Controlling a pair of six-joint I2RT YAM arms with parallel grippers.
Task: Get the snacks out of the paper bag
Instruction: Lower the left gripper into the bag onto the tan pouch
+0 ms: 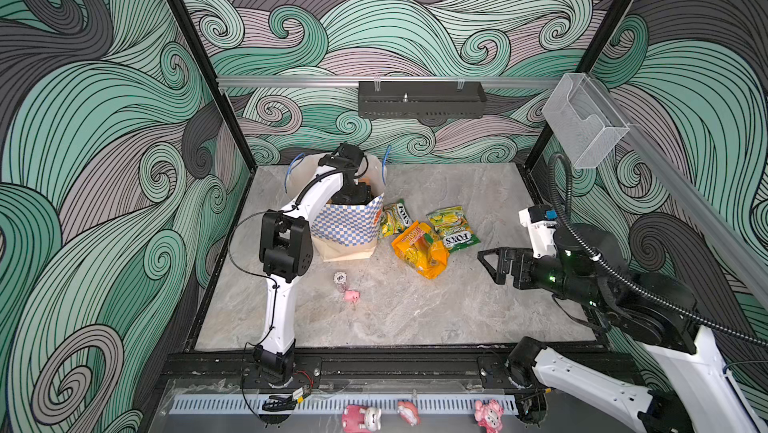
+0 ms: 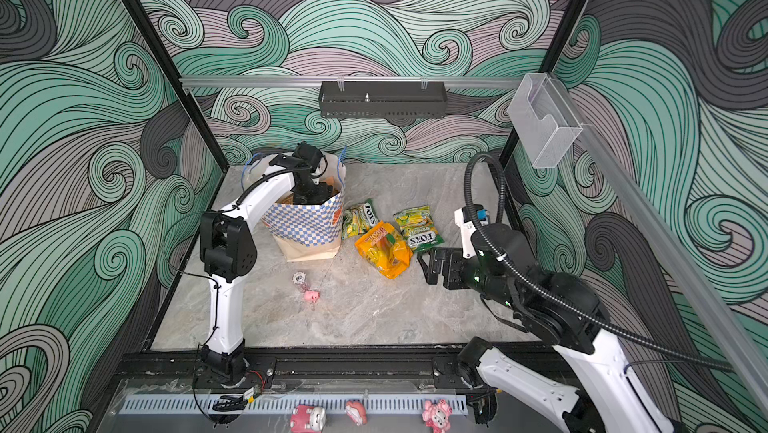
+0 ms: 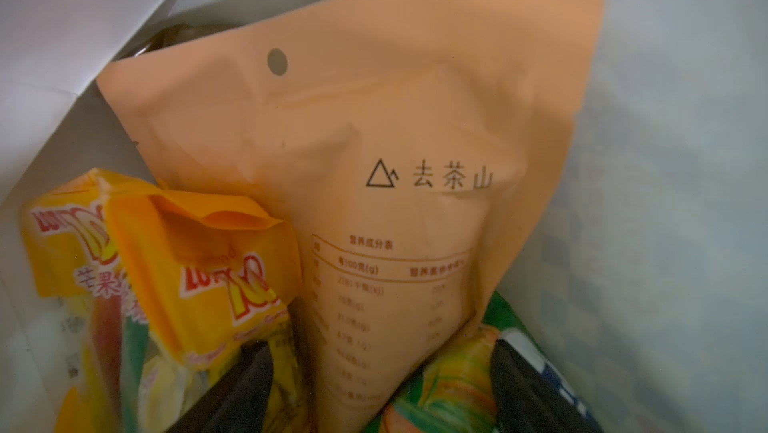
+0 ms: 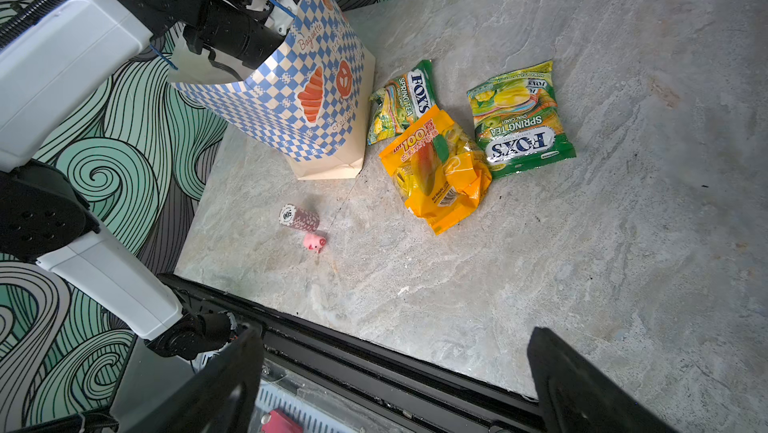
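While three snacks [image 1: 419,254] lie on the worktop [image 1: 415,318], three more show inside the paper bag [image 1: 345,231]; left gripper [image 3: 380,347] there, right gripper [image 4: 395,331] outside, both with jaws apart

Between the black jaws of the left gripper [image 3: 380,364] sits a tan-orange pouch [image 3: 374,119]; beside one jaw an orange-yellow bag [image 3: 187,268] lettered red, beside the other a green bag [image 3: 453,393]. The paper bag [image 4: 291,119] is cream, checked blue and white, with orange marks. Ahead of the jaws of the right gripper [image 4: 395,335]: two green-yellow FOX'S bags [image 4: 405,102] [image 4: 519,119], an orange bag [image 4: 440,169], a pink pig [image 4: 314,241], grey marbled table [image 4: 582,264].
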